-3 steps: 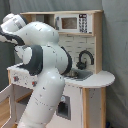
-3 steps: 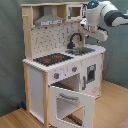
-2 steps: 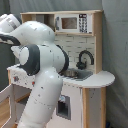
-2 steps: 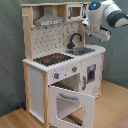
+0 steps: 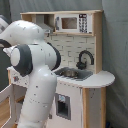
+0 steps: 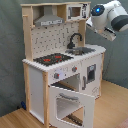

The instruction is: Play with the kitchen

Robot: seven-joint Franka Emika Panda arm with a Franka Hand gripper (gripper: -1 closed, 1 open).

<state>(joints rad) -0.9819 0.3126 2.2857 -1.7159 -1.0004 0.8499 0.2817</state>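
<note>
The kitchen (image 6: 62, 65) stands with oven door (image 6: 72, 104) open, arm (image 5: 35, 70) hiding its stovetop; jaws' state untellable.

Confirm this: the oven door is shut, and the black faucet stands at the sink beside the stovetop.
Wrong on the door. In the second exterior view the oven door hangs open, swung sideways and outward. The rest holds: the black faucet stands at the sink beside the stovetop.

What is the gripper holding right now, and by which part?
Cannot be told: the gripper shows at upper right in the second exterior view, but its fingers can't be made out.
</note>
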